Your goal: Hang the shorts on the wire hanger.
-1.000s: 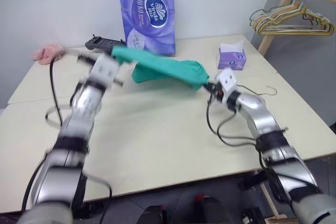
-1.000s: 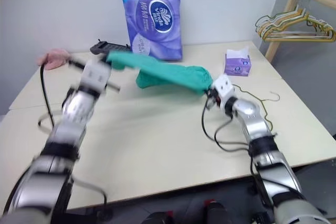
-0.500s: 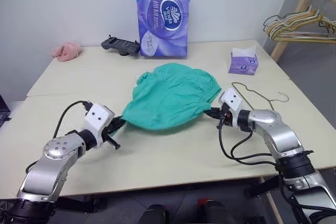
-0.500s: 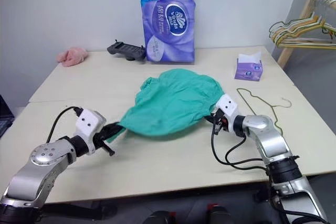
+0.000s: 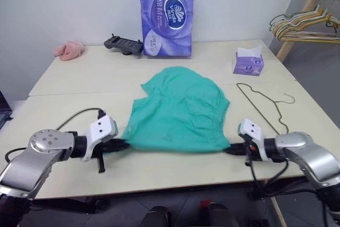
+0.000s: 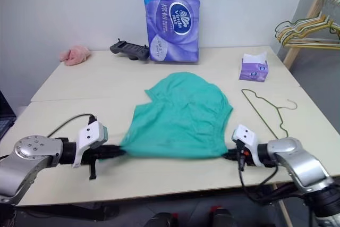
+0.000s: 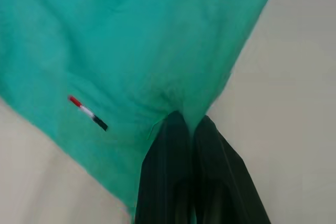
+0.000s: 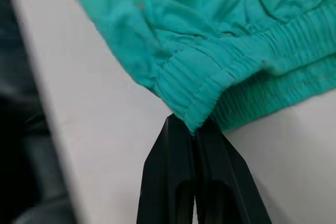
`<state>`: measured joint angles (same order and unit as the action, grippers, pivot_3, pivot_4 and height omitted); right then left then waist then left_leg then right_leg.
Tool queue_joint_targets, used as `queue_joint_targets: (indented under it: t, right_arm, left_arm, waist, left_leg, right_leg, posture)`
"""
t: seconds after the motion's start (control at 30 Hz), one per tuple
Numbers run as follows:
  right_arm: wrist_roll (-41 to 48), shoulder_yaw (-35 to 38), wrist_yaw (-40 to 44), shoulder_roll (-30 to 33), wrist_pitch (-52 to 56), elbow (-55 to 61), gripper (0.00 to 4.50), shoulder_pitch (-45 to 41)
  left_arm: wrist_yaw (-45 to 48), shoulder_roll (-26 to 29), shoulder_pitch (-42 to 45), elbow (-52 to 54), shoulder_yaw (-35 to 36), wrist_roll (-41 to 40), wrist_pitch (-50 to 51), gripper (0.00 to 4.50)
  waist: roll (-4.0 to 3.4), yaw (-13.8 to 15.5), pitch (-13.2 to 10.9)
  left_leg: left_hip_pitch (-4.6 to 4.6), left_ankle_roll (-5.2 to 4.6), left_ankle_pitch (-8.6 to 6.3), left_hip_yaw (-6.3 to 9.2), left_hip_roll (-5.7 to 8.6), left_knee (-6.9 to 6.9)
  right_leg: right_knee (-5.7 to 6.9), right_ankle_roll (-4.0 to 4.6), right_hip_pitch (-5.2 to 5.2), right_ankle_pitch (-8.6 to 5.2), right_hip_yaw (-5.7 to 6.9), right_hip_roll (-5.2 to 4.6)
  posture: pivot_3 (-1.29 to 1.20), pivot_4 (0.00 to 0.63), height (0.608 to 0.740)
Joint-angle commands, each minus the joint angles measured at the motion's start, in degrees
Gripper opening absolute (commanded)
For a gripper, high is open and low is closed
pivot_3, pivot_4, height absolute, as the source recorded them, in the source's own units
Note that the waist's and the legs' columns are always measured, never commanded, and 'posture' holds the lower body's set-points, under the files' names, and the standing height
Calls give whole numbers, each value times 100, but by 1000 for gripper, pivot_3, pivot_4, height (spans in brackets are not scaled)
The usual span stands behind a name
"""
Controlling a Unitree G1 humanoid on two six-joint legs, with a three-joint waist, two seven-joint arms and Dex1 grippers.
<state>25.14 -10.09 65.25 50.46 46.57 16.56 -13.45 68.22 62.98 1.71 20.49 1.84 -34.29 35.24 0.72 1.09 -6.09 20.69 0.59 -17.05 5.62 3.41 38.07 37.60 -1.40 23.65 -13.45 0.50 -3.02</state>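
Both grippers — left gripper (image 5: pixel 121 144), right gripper (image 5: pixel 229 149) — on shorts (image 5: pixel 180 111)

On the table (image 5: pixel 64 115) lay one pair of teal shorts (image 5: pixel 180 112), one wire hanger (image 5: pixel 261 101), one purple tissue box (image 5: pixel 247 62), one tall purple tissue pack (image 5: pixel 167 13), one black controller (image 5: pixel 123 44) and one pink cloth lump (image 5: pixel 68 50), with two grippers.

I get bright, even room light with no glare; soft shadows sit under the shorts (image 5: pixel 180 112) on the table (image 5: pixel 64 78). My head views look sharp, my wrist views slightly soft.
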Motion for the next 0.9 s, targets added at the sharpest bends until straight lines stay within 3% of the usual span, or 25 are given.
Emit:
queue_joint_targets:
  t: [0.03,0.1,0.13,0.17,0.2,0.23,0.3,0.33,0.43,0.5,0.6,0.67,0.7,0.77,0.9]
  right_arm:
    - [653,-29,585,-113,506,-7,0,-763]
    - [-503,-552,265,-1462,-1162,-3212,0,-2901]
    - [-1163,-661,-710,-2125,-2209,-5123,0,-4027]
    - [-2171,-1009,-2790,-2501,-3497,-6789,0,-5173]
    - [-2887,-1227,-4676,-2601,-4267,-7831,0,-6036]
    - [-3241,-1228,-5832,-2591,-4960,-8543,0,-6783]
    - [-3309,-1010,-6312,-2481,-5616,-9066,0,-7492]
    - [-3323,-895,-6298,-2391,-5903,-9159,0,-7757]
    - [-3534,-727,-6341,-2141,-6859,-9130,0,-8046]
    - [-3666,-741,-6062,-2088,-7549,-8959,0,-7661]
    - [-3527,-762,-4607,-2171,-7890,-8539,0,-6470]
    - [-3393,-752,-3754,-2157,-7816,-8107,0,-5802]
    - [-3220,-660,-3382,-2147,-7657,-7772,0,-5481]
    - [-2907,-531,-2741,-2097,-7154,-6898,0,-4687]
    - [-2650,-411,-2243,-1881,-5942,-4830,0,-3165]
  left_arm:
    - [732,176,515,166,-91,-536,409,78]
    - [-189,-1447,3210,-3319,-1283,1497,-1338,78]
    - [-1424,-2203,4609,-5319,-1783,2563,-2399,78]
    - [-3371,-2733,6025,-7103,-2134,3485,-3172,78]
    - [-5013,-2920,7033,-8196,-2390,4152,-3637,78]
    - [-6242,-2973,7891,-8954,-2681,4757,-4009,78]
    - [-6905,-2916,8746,-9514,-2687,5037,-4408,78]
    - [-6820,-2897,9114,-9623,-2408,4870,-4555,78]
    - [-6525,-2763,9813,-9647,-1938,4739,-5364,78]
    - [-5972,-2705,9614,-9585,-1703,4635,-5739,78]
    - [-3703,-2725,8353,-9186,-1465,4160,-6124,78]
    - [-2700,-2605,7450,-8568,-1404,3915,-6127,78]
    - [-2287,-2497,6945,-8024,-1339,3724,-5969,78]
    - [-1597,-2175,5508,-6351,-1191,3226,-5223,78]
    - [-1244,-1585,2921,-3506,-808,2614,-3544,78]
  waist:
    - [-3,-26,-8]
    - [-57,19,-33]
    - [-40,45,-76]
    - [4,53,-105]
    - [56,63,-110]
    - [101,68,-100]
    - [170,62,-53]
    - [175,38,-33]
    - [174,-114,96]
    - [166,-221,131]
    - [83,-385,200]
    - [51,-469,194]
    - [33,-568,156]
    - [35,-691,86]
    - [24,-837,65]
  left_leg:
    - [-5,-1,0,2,-6,-1]
    - [-50,-2,0,6,-8,-6]
    - [-136,-4,0,-14,5,-8]
    - [-161,-21,14,-6,-4,-13]
    - [-151,-29,37,14,-6,-27]
    - [-109,64,102,53,-17,-22]
    - [117,238,173,81,-56,-4]
    - [232,248,169,48,-51,3]
    - [307,249,166,-4,-45,-12]
    - [306,234,158,-6,-24,-18]
    - [271,86,73,-42,0,-25]
    - [205,20,34,-98,14,-23]
    - [199,4,23,-122,17,-18]
    - [218,0,19,-128,31,-15]
    - [220,0,19,-125,25,28]
  right_leg:
    - [-4,0,-5,-1,3,1]
    - [-6,-13,-50,-23,14,15]
    - [-48,1,-158,-13,31,56]
    - [-62,10,-187,-1,27,86]
    - [-70,24,-185,34,24,108]
    - [-52,71,-130,96,18,126]
    - [16,100,128,136,-15,82]
    - [58,95,272,132,-55,71]
    - [55,87,366,127,-68,48]
    - [36,84,366,125,-61,26]
    - [17,13,335,75,-62,-4]
    - [-22,-29,231,17,-89,-19]
    - [-61,-35,203,-12,-103,-11]
    - [-8,-48,247,13,-130,-13]
    - [52,-41,281,36,-158,-24]
  posture:
    - [79,91,740]
    - [81,81,740]
    - [86,67,740]
    - [93,49,740]
    - [95,42,740]
    - [92,37,740]
    - [85,33,740]
    - [74,19,740]
    - [56,29,740]
    - [37,59,740]
    - [23,72,740]
    - [21,90,740]
    - [18,93,740]
    - [19,104,740]
    - [17,106,740]
